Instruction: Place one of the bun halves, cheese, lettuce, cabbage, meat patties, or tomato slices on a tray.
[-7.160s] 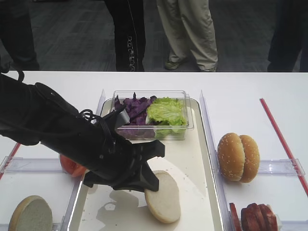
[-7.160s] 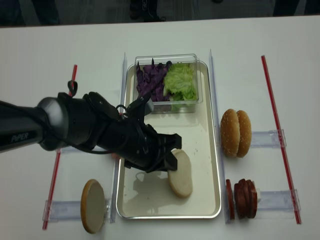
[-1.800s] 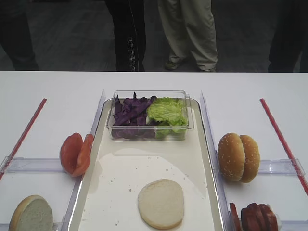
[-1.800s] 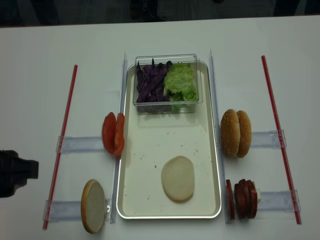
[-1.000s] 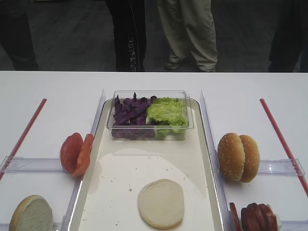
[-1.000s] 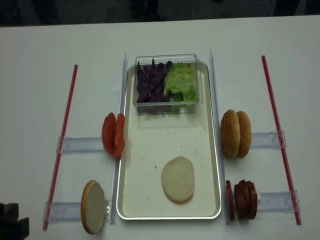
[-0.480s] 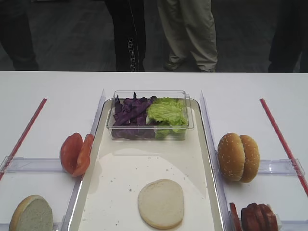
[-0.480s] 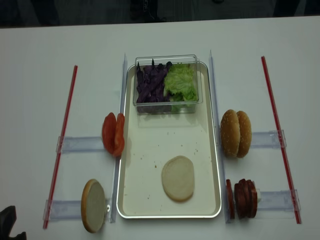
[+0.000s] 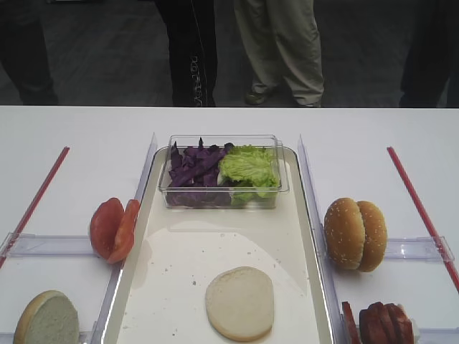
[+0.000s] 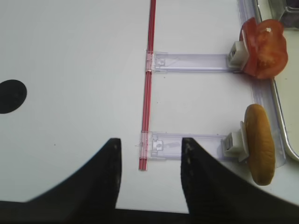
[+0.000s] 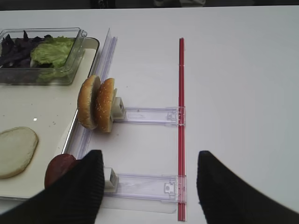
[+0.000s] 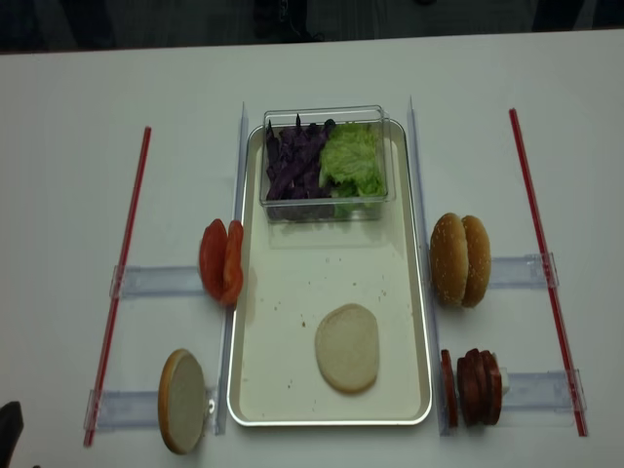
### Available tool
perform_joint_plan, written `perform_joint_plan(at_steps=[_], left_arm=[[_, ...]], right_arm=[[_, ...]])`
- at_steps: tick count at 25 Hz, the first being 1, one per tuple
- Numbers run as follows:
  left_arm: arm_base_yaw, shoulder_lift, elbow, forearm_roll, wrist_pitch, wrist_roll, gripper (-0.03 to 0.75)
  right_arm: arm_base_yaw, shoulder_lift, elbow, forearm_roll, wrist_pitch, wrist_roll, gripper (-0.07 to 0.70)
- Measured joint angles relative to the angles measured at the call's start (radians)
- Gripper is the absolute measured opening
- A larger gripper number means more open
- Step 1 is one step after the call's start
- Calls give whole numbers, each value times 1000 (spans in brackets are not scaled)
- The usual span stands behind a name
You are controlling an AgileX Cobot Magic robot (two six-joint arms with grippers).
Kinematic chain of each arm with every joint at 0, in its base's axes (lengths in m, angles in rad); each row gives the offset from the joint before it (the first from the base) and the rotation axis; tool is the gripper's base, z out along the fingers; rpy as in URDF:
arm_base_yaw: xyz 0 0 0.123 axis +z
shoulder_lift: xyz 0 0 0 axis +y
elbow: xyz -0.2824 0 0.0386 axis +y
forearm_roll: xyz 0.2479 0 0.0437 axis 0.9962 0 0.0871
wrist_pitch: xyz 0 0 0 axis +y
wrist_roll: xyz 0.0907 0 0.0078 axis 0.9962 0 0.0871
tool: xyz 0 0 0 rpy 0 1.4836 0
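Bun half (image 12: 347,347) lay flat on tray (image 12: 292,292); left gripper (image 10: 150,175) and right gripper (image 11: 147,182) parted, empty, parked well apart; risk: next layer landing off-centre and sliding off.

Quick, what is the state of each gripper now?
Left gripper: open, holding nothing.
Right gripper: open, holding nothing.

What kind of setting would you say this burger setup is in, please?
Probably a robot demo or lab bench, not a kitchen: a plain white table with red tape lines, clear ingredient holders beside a tray, and onlookers standing behind.
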Motion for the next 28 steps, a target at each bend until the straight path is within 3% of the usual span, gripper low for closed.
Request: perform_joint_plan(at_steps=[28], left_arm=[[0,-148,0,5,4,0,289]], right_arm=[[0,0,0,0,0,0,463]])
